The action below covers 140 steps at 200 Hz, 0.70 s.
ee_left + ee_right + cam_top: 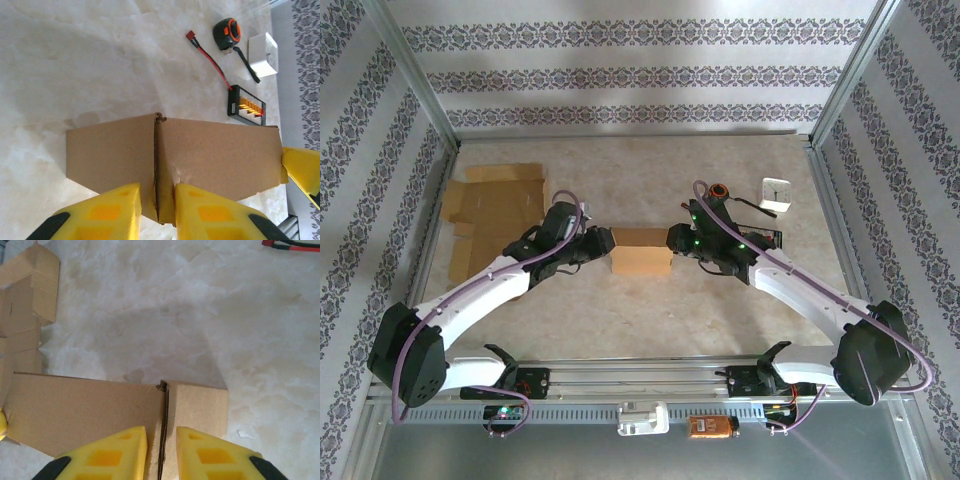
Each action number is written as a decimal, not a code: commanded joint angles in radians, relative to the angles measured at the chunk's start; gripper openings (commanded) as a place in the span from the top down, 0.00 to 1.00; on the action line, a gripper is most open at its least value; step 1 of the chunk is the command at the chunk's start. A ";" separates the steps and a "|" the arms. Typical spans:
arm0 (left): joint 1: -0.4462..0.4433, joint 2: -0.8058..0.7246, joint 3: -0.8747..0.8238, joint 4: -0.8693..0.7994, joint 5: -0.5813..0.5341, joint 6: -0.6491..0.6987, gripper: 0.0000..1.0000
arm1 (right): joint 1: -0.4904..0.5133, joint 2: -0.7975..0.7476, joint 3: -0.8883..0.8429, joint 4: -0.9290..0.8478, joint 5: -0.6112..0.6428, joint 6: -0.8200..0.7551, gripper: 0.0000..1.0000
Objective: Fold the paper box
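- I see the paper box (640, 252) in the middle of the table (620, 330), between the two arms. It is plain brown corrugated card, matte, with a rectangular outline and squared corners.
- On the left wrist camera, the left gripper (156, 192) has its blocky yellow fingers (200, 215) drawn close on either side of an upright card edge of the box. A rough, slightly torn crease runs down between them, so it is pinching the box wall.
- The right gripper (161, 432) does the same at the opposite end. Its yellow pads are pressed in on a thin card edge with frayed fibres at the top corner.
- The tabletop is a pale cream, marbled surface with a soft sheen.
- Flat cardboard sheets (495, 212), die-cut with flaps and notches, lie well apart from the box at the far left.
- At the far right there is a round black-and-orange tape measure (227, 32), a smooth white block (263, 54), a thin red-and-black cable (210, 60) and a small black board (246, 105) with orange connectors.
- The block's face from above shows a dial; its marks are too small for me to read.
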 commanded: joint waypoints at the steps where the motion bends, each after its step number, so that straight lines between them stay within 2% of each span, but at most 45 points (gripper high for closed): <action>1: 0.000 0.049 -0.138 -0.099 0.023 -0.034 0.80 | 0.009 0.039 -0.097 -0.123 0.027 -0.023 0.79; 37: -0.003 -0.057 -0.157 -0.131 0.018 -0.045 0.79 | 0.075 -0.054 -0.122 -0.128 0.126 -0.109 0.82; 54: -0.025 -0.122 -0.132 -0.179 0.041 -0.043 0.72 | 0.098 -0.141 -0.140 -0.176 0.105 -0.108 0.80; 68: -0.067 -0.205 -0.107 -0.274 0.012 -0.059 0.64 | 0.122 -0.249 -0.158 -0.252 0.075 -0.079 0.77; 89: -0.132 -0.343 -0.104 -0.393 -0.082 -0.107 0.48 | 0.136 -0.418 -0.182 -0.393 0.008 0.001 0.64; 106: -0.143 -0.403 -0.128 -0.419 -0.106 -0.156 0.41 | 0.129 -0.491 -0.204 -0.427 -0.037 0.056 0.52; 130: -0.144 -0.339 -0.155 -0.367 -0.080 -0.149 0.36 | 0.103 -0.500 -0.255 -0.380 -0.059 0.098 0.29; 140: -0.150 -0.277 -0.159 -0.337 -0.064 -0.135 0.35 | 0.085 -0.477 -0.286 -0.333 -0.077 0.113 0.25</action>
